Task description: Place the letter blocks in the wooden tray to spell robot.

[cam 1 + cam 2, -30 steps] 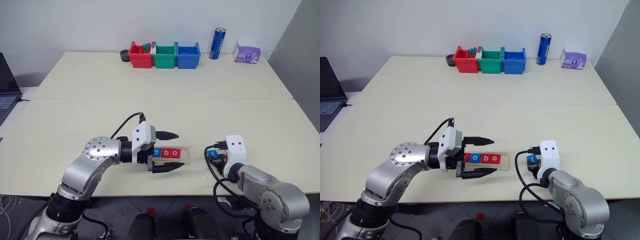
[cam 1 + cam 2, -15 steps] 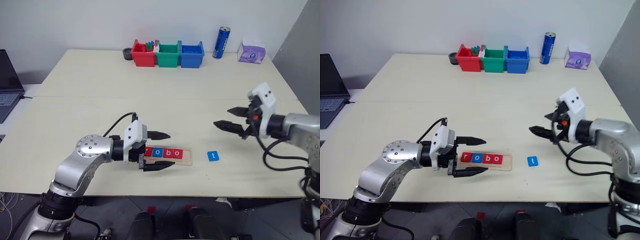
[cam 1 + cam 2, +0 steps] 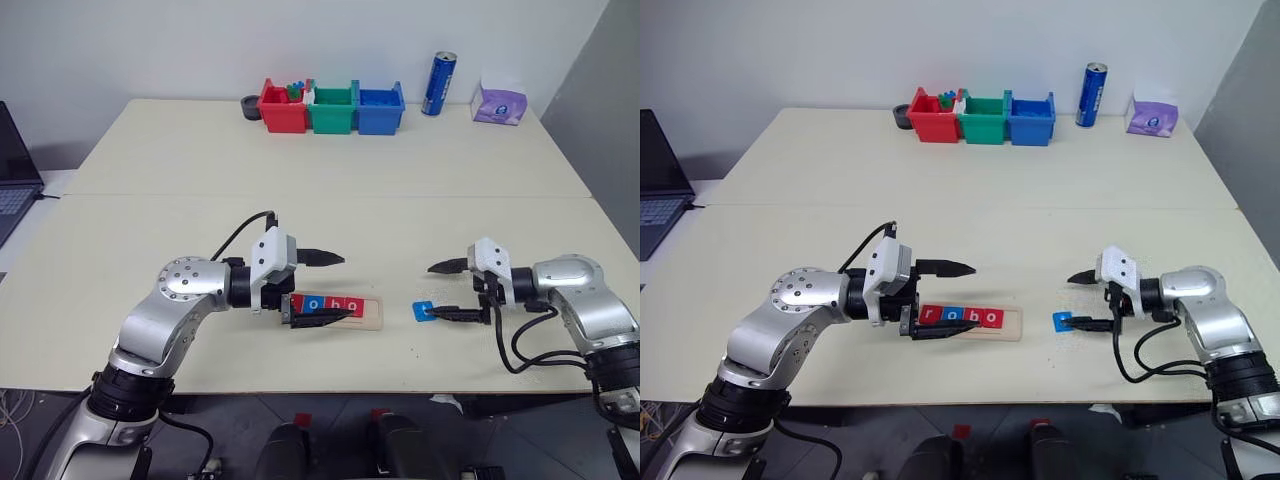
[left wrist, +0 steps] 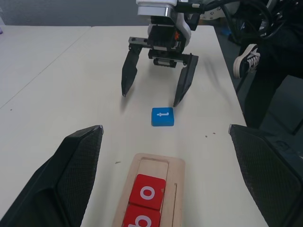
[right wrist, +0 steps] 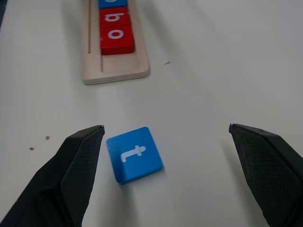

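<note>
Four blocks (image 3: 328, 303) sit in the tray (image 3: 370, 318), lower centre; the t (image 3: 424, 311) lies on the tabletop (image 3: 300, 220), just right. Both claws, left (image 3: 322, 287) and right (image 3: 452, 291), gape empty.

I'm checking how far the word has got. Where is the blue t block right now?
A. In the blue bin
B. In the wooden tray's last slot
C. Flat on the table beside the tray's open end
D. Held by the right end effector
C: the blue t block lies flat on the table, just off the empty end of the wooden tray, with the open right end effector just short of it, not gripping.
</note>
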